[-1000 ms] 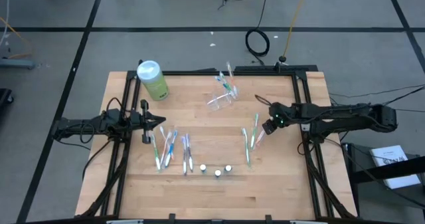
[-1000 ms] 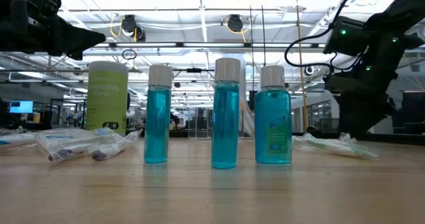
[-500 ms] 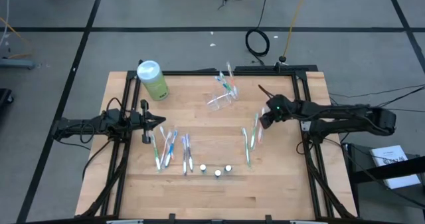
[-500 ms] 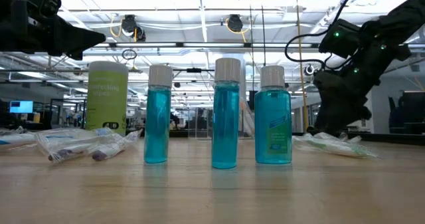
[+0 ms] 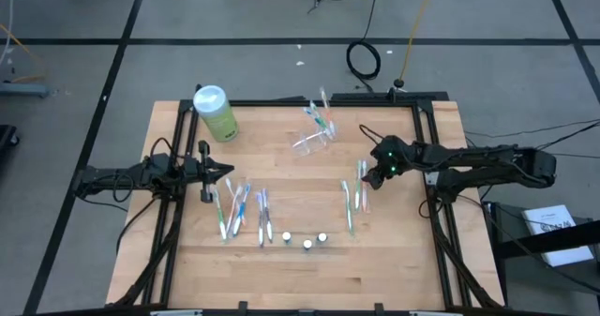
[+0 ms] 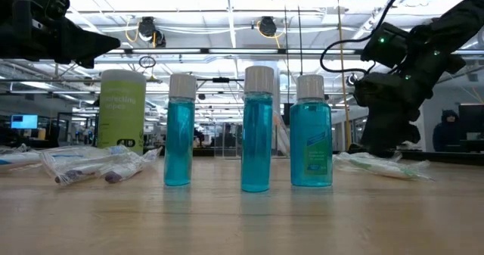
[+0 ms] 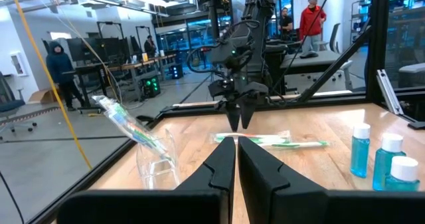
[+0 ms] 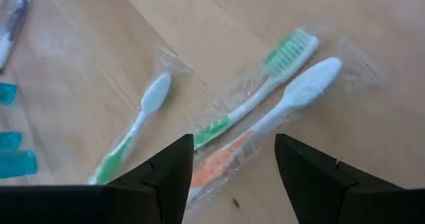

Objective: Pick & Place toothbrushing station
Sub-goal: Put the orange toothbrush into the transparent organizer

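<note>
The small clear plastic toothbrush holder (image 5: 313,140) stands upright on the light wooden table (image 5: 281,250), close to the far edge, with toothbrushes sticking out of it toward that edge; bare wood surrounds it on its near side and to its left. Seen from above, it sits at about ten o'clock from the right gripper (image 5: 367,178), apart from it, with open board between them. That gripper hangs low over the right-hand cluster of wrapped toothbrushes (image 5: 354,196), fingers spread apart with nothing between them; its wrist view shows three wrapped brushes below — two green-and-white (image 8: 255,88) and one orange-and-white (image 8: 272,117).

At nine o'clock from the holder, near the far left corner, stands one light-green bottle with a white cap (image 5: 215,112). The left gripper (image 5: 228,171) waits over the left side of the table, fingers pressed together and holding nothing, just beside a second scatter of wrapped toothbrushes (image 5: 239,210) too overlapped to count. Three small blue bottles with white caps (image 5: 305,240) stand in a row at six o'clock from the holder, near the front edge — the front strip beyond them is bare.
</note>
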